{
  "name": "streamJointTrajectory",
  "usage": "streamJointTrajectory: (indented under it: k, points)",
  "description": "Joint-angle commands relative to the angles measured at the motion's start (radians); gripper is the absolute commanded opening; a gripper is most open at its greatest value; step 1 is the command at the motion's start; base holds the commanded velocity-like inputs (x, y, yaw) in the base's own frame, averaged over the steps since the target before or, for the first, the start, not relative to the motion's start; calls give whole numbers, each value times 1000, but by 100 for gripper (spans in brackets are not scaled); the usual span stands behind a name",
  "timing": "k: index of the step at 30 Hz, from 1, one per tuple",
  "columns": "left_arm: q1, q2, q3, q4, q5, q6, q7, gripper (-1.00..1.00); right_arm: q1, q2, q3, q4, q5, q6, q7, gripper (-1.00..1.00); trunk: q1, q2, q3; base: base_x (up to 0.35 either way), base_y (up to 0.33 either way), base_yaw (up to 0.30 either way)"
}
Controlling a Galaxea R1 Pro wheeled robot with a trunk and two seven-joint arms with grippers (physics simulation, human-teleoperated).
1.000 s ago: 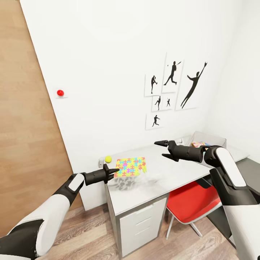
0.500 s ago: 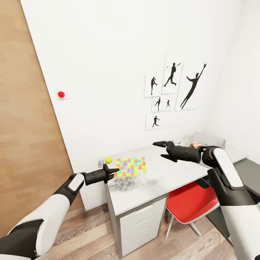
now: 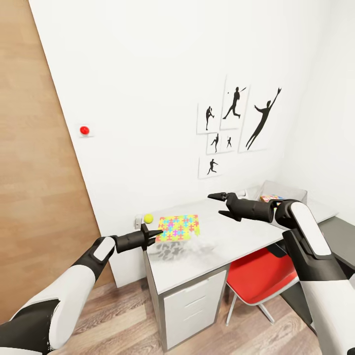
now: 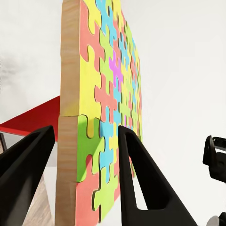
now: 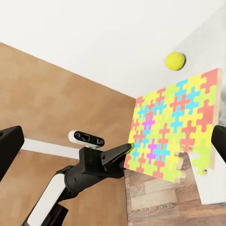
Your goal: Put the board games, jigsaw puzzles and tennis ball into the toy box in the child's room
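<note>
Left gripper point(image 3: 157, 231) pinching a jigsaw puzzle point(image 3: 178, 228) above the table point(image 3: 217, 249) — right gripper point(image 3: 220, 204) spread; next, carry it right to the toy box point(image 3: 296, 193).

Bright, even render; soft shadow under the raised puzzle point(image 3: 178, 228); sharp throughout.

Left gripper point(image 3: 154, 233) holds a jigsaw puzzle point(image 3: 178, 228) (tilted) above the table point(image 3: 222, 246).

In the head view the toy box point(image 3: 291, 191) sits behind the right arm, its near wall hidden and its printed contents too small to identify. The jigsaw puzzle point(image 4: 101, 113) runs past the left wrist view's edges.
</note>
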Motion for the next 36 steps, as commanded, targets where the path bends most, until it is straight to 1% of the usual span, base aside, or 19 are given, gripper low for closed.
streamJointTrajectory:
  k: [1,5,7,9,10,12,15,21,27,30,36]
  points:
    - [-1,0,4,0,-4,3,-2,-100,-1,0,1,0,-9,0,-10,100,1,-2,-2,0,0,0]
    - [-1,0,3,0,-4,3,-2,-100,-2,0,1,0,-9,1,-10,100,1,-2,-2,0,0,0]
    - [-13,-12,3,12,-15,-8,8,-100,-9,4,-10,-12,-8,-9,-21,100,1,-2,-2,0,0,0]
    - [-24,-23,3,23,-26,-19,19,-100,-8,4,-11,-20,-7,-6,-33,100,1,-2,-2,0,0,0]
    - [-30,-23,4,17,-27,-25,24,-100,-6,4,-9,-14,-6,-3,-38,100,1,-2,-2,0,0,0]
    - [-26,-12,1,6,-12,-34,23,-100,-4,0,-10,-3,-4,1,-27,100,1,-2,-2,0,0,0]
    - [-10,1,-1,-11,-4,-51,5,-100,-2,-6,-12,12,-3,3,-10,100,1,-2,-2,0,0,0]
    - [0,4,-2,-45,-1,-82,-30,-100,-3,-10,-14,17,-3,2,-2,100,1,-2,-2,0,0,0]
    - [0,3,-3,-78,0,-113,-30,-100,-4,-11,-14,15,-3,2,-1,100,1,-2,-1,0,0,0]
    - [0,3,-4,-82,-1,-128,-30,-100,-4,-12,-14,14,-3,2,-1,100,1,-2,3,0,0,0]
    - [0,3,-4,-82,-1,-131,-30,-100,-4,-12,-14,12,-3,2,-1,100,1,-2,12,0,0,0]
